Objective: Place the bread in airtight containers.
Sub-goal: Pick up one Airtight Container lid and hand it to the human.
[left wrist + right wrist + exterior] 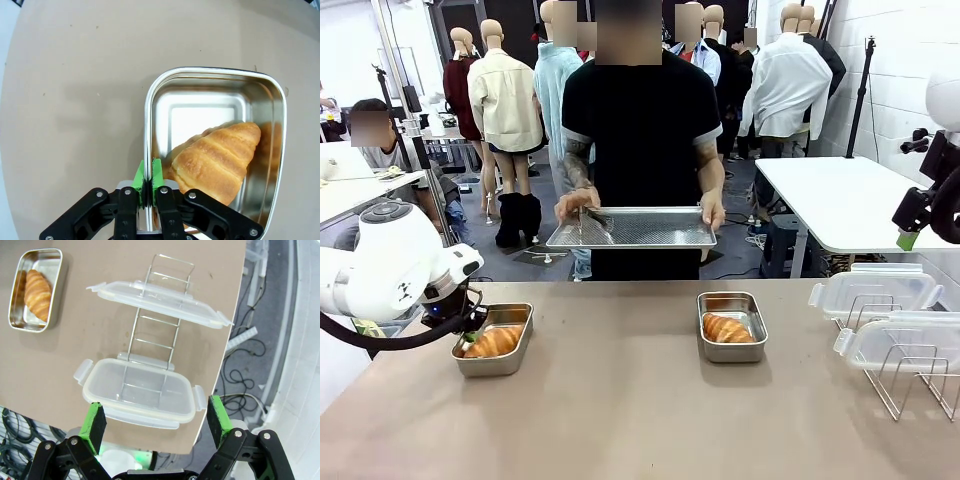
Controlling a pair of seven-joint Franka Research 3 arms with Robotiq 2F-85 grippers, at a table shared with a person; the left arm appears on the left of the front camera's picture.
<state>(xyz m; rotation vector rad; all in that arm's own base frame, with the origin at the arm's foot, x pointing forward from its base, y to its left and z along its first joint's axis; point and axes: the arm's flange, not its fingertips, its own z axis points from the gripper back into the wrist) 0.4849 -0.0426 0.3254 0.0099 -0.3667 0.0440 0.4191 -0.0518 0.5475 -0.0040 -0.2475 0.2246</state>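
Tan table (620,420), steel pans (732,352) (two), wire rack (905,390)

Front view looks across the surface (620,420) from its near edge. Left wrist view hangs close above the left pan (200,100); right wrist view, higher, catches the right pan (44,262).

You had a croissant (492,342) in the left pan (490,366), another croissant (728,328) in the middle pan (732,352), both lids (875,288) on the wire rack (905,385) right, tray (632,228) behind.
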